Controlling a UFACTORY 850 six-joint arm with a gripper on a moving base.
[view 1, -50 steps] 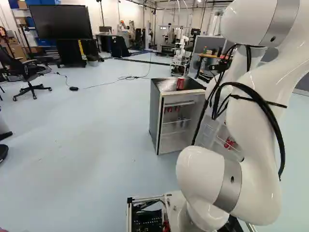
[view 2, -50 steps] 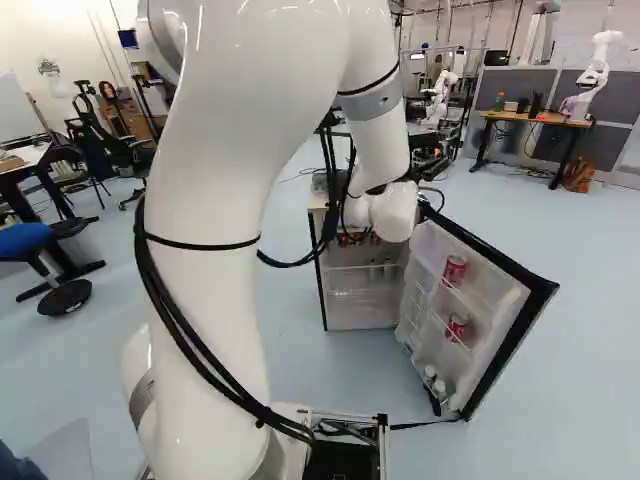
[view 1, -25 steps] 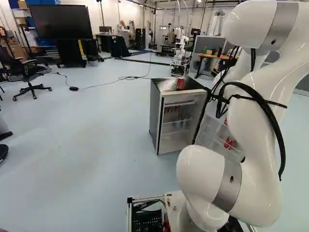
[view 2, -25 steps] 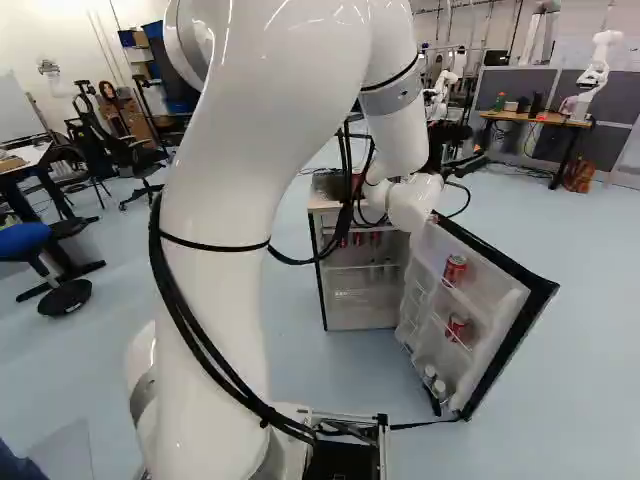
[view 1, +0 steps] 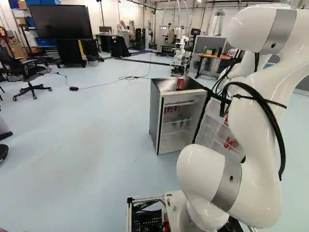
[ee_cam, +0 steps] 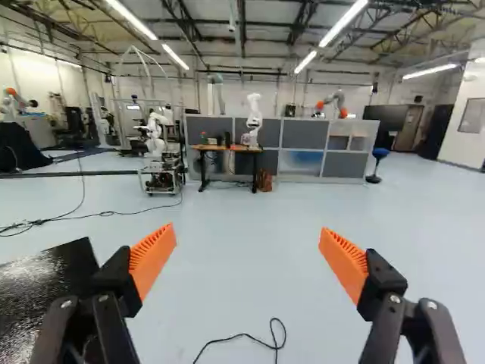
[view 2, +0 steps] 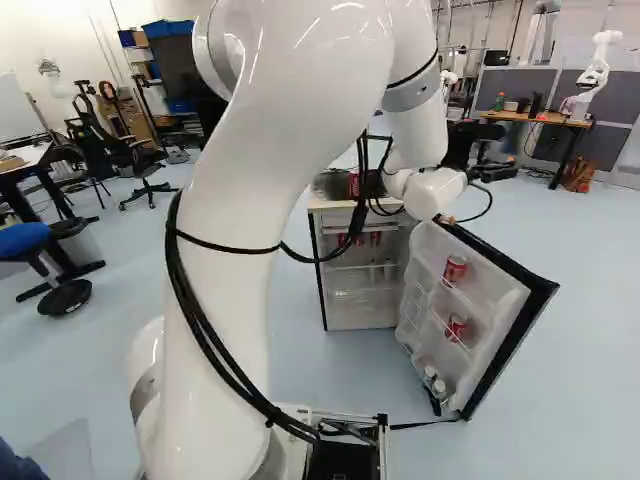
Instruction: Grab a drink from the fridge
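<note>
Two red drink cans stand in the racks of the open fridge door (view 2: 495, 300), the upper can (view 2: 455, 269) above the lower can (view 2: 457, 327), with small pale-capped containers (view 2: 430, 372) in the rack beneath. More red cans (view 2: 375, 238) show high inside the mini fridge (view 2: 360, 312), partly behind the arm's black cables (view 2: 340, 250). One further red can (view 1: 180, 83) stands upright on the fridge's glossy black top (ee_cam: 45, 292).

In the right base view, the white arm (view 2: 235, 270) leans toward the fridge, its wrist overlapping the door's upper edge. The gripper (view 2: 490, 152) has its two fingers spread wide apart, with only pale floor (ee_cam: 242, 250) seen between their orange pads (ee_cam: 154, 258); the black top lies beside one finger. A thin black cord (ee_cam: 276, 334) curls on the floor.

Farther off, in the wrist view, a wooden-topped desk (ee_cam: 227, 149) carries another robot (ee_cam: 254, 121) in front of grey partitions (ee_cam: 303, 133). A large dark screen (view 1: 59, 21) and a black office chair (view 1: 30, 72) stand at the left of the left base view.
</note>
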